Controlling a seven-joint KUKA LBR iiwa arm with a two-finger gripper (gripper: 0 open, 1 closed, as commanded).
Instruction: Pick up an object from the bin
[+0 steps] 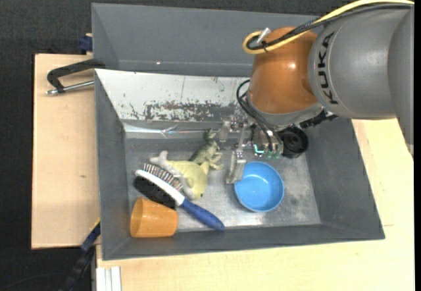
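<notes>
Blue bowl sits just beside the gripper, with a yellowish toy opposite; whether the gripper is parted is unclear.

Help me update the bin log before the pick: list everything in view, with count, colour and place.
bowl: 1, blue, upright on the bin floor, right of centre
toy: 1, pale yellow-green, mid-floor, left of the bowl
brush: 1, black head, white bristles, blue handle, lying aslant between toy and cup
cup: 1, orange, lower left corner of the floor
bin: 1, grey metal, holding all of the above
arm: 1, grey with an orange cover, reaching in from the right
gripper: 1, metal, low in the bin at the bowl's upper left rim, beside the toy
</notes>
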